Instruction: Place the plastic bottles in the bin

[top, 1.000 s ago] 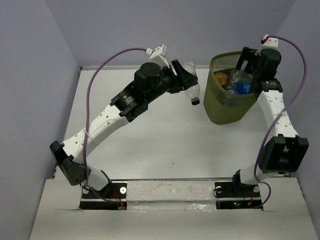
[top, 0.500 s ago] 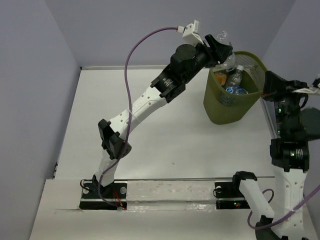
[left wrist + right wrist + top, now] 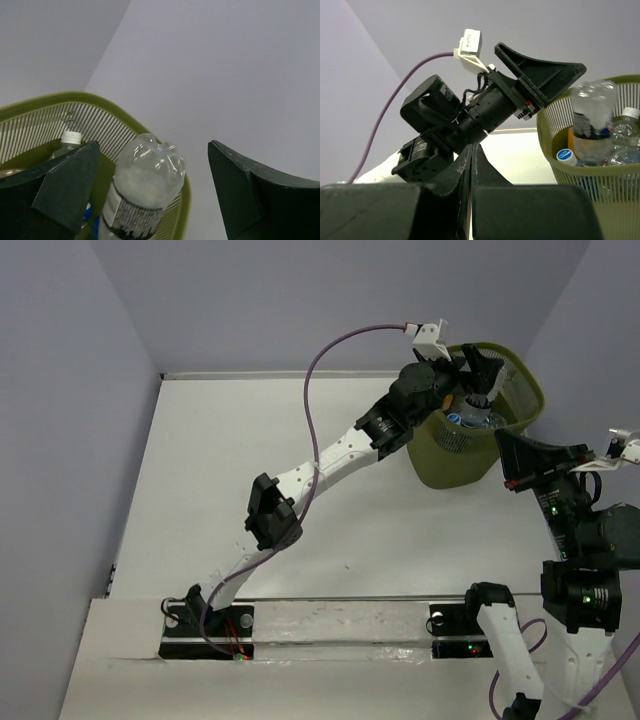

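My left gripper [image 3: 478, 375] hangs open over the olive wire bin [image 3: 440, 455]. A clear plastic bottle [image 3: 145, 182] with a dark label is bottom-up between the spread fingers [image 3: 67, 187], touching neither. In the right wrist view this bottle [image 3: 590, 112] is still dropping into the bin [image 3: 555, 167] among other bottles, one blue-capped [image 3: 565, 155] and one white-capped [image 3: 626, 131]. My right gripper [image 3: 508, 462] is shut and holds nothing, raised in front of the bin; its tips [image 3: 471, 148] press together.
The left arm [image 3: 330, 455] stretches diagonally across the white table [image 3: 250, 440] to the bin at the back right. Purple-grey walls [image 3: 60, 390] close in the left side and the back. The mounting rail [image 3: 340, 625] runs along the near edge.
My left gripper has swung right to above the bin and opened, letting go of the clear bottle into it. My right arm has pulled back from the bin and its gripper has shut.
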Motion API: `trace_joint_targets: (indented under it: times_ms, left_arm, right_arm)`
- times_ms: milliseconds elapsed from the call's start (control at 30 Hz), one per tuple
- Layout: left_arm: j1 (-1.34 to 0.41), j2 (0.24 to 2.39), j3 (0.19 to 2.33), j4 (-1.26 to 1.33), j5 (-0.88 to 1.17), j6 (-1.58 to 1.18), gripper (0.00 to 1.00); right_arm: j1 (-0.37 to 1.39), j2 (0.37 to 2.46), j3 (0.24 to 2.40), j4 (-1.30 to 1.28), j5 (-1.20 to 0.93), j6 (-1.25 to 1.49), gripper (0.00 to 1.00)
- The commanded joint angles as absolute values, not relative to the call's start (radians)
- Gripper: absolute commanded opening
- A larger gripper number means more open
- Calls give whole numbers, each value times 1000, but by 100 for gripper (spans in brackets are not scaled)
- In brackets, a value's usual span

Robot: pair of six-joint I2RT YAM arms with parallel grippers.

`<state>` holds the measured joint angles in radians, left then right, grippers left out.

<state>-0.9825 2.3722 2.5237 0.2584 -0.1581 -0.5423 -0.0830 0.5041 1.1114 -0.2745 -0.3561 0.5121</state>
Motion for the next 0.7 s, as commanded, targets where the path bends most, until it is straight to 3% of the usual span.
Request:
trace_joint_targets:
  times_ms: [0,133,233,667]
  left_arm:
    - [-980,2140,2507,333,-195,-382,99]
    - [-979,1969,2444,262,-212,-285,99]
    - [-977,1775,2277,223,-239,-250,99]
    - [-977,883,1270,124,-222,-333,99]
  right_arm:
    - [-80,491,1160,-298,-451,500,0]
    - [-80,486,1172,-304,-515,502,0]
    - [-80,482,1180,-311,-557,505,0]
    - [-80,469,1123,-302,-914,600,2]
